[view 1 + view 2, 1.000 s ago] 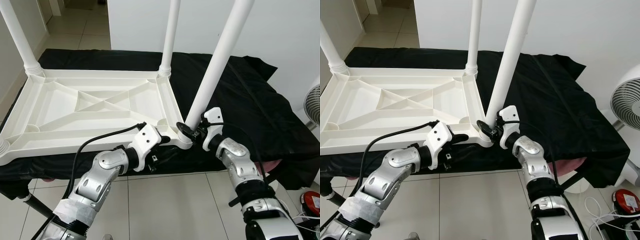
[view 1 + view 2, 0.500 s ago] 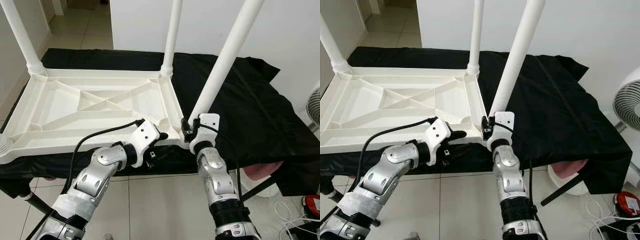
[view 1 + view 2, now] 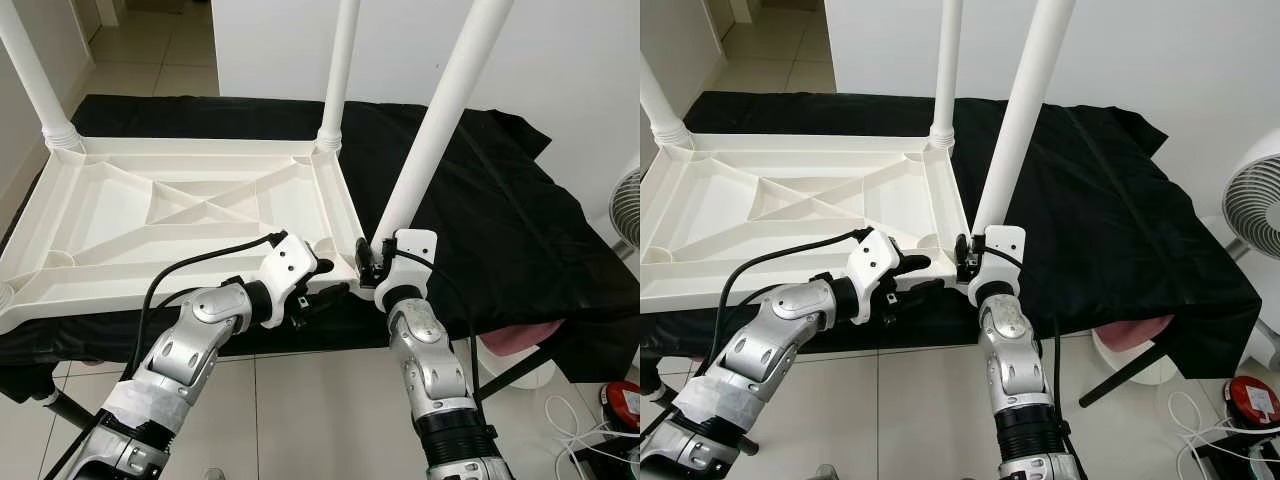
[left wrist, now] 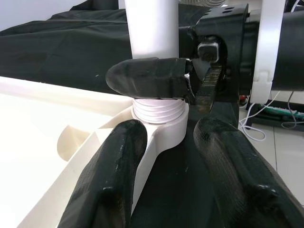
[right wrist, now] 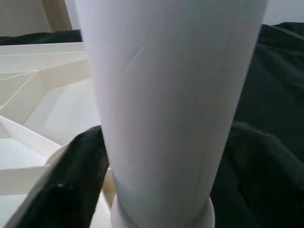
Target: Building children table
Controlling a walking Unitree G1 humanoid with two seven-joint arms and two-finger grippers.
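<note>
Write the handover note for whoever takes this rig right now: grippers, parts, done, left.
Right gripper: shut on the near-right leg at its base, just above the threaded collar in the corner socket.
Left gripper: open, fingers either side of that corner's rim, steadying it.
Tabletop lies upside down on the black cloth. Far-left leg and far-right leg stand in their sockets.
Left: the near-right leg leans, so its seating looks unfinished; near-left corner is cut off, check it.

White wall (image 3: 1160,60) behind, beige tiled floor (image 3: 910,420), black cloth (image 3: 1110,220) over bench, white fan (image 3: 1255,190) at right.
</note>
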